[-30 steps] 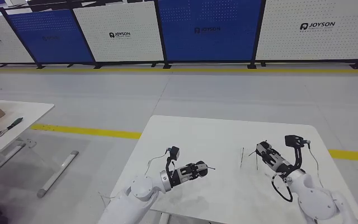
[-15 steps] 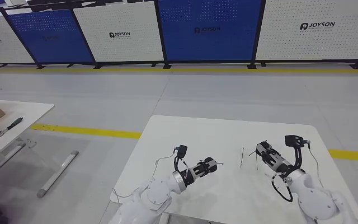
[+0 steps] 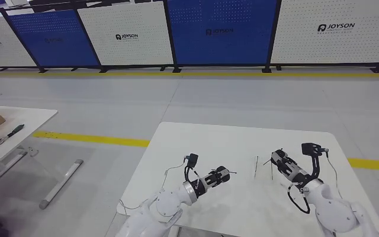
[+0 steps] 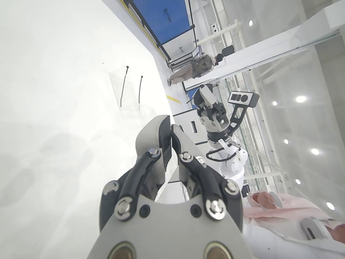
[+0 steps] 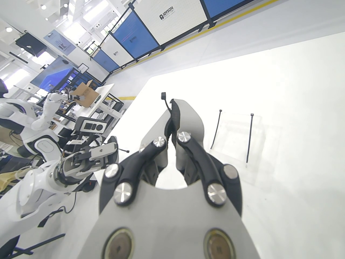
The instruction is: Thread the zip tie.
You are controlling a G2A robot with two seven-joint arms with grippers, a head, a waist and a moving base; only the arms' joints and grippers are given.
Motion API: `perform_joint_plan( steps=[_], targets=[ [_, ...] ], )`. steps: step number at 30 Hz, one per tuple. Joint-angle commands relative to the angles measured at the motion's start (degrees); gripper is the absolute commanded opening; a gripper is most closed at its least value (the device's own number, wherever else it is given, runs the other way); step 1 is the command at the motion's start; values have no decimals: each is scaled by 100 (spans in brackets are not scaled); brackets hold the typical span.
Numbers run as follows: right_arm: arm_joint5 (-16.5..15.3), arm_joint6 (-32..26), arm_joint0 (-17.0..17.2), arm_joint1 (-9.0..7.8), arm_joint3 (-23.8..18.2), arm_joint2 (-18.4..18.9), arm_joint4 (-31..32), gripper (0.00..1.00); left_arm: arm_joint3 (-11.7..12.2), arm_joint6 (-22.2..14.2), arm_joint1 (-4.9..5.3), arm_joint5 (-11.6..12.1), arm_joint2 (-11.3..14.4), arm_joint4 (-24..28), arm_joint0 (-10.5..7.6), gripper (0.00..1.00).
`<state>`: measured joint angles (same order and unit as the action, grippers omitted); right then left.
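The right gripper [image 5: 172, 109] was clenched on a tie [image 5: 163, 96]. It pinched the strap just below the head, so the head stuck out past the fingertips, free above the table [image 3: 195, 142]. The rest of the strap ran back between the pads and stuck out a little on the other side.

The left gripper [image 4: 171, 132] was also squeezed closed, its pads touching. In the right wrist view a short black strand [image 5: 124, 150] poked out of its tip. It was probably a tie's head end, though it was too small to be sure. The two grippers hung well apart over the near part of the table.

A spare tie [image 5: 216, 130] and a second spare [image 5: 249, 138] lay flat on a clear sheet [image 5: 237, 160], side by side without touching. They were nearer the right gripper than the left.

Judged from this, the task was at an early stage. The picking up looked done, with the head end in hand on the right and something thin gripped on the left. No loop was visible, and no tail had entered a head.

The main work was left: bringing the grippers together, lining the tail up with the slot in the head, pushing it through and drawing it tight. The strand and the head probably belonged to two different ties. The slot was small and the strap thin, so the alignment would likely need care.
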<state>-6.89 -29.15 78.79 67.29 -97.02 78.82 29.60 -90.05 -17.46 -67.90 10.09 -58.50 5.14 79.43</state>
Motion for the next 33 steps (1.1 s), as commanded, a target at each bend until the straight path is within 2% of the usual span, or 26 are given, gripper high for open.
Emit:
perform_joint_plan(
  steps=[1, 2, 3, 5, 7, 10, 19, 22, 29, 33],
  targets=[
    [0, 0, 0, 0, 0, 0, 0, 0, 0, 0, 0, 0, 0, 0, 0, 0],
    [0, 0, 0, 0, 0, 0, 0, 0, 6, 51, 1, -9, -12, -34, -3, 0],
    [0, 0, 0, 0, 0, 0, 0, 0, -18, 304, 6, -23, -45, -329, -22, 0],
    [0, 0, 0, 0, 0, 0, 0, 0, -191, 544, 12, 24, -20, -708, 39, 0],
    [0, 0, 0, 0, 0, 0, 0, 0, -342, 823, 27, -89, -27, -1235, 84, 0],
    [0, 0, 0, 0, 0, 0, 0, 0, -477, 761, 33, -413, 76, -1685, 91, 0],
    [-3, 17, 5, 1, 0, -1, -4, 0, -477, 761, 33, -413, 76, -1685, 91, 0],
    [-18, 151, 104, 9, -65, -41, -50, 0, -477, 761, 33, -413, 76, -1685, 91, 0],
    [87, 993, 391, 96, -310, -528, 135, 0, -477, 761, 33, -413, 76, -1685, 91, 0],
    [87, 1147, 399, 124, -301, -648, 78, 0, -477, 761, 33, -413, 76, -1685, 91, 0]
  ],
)
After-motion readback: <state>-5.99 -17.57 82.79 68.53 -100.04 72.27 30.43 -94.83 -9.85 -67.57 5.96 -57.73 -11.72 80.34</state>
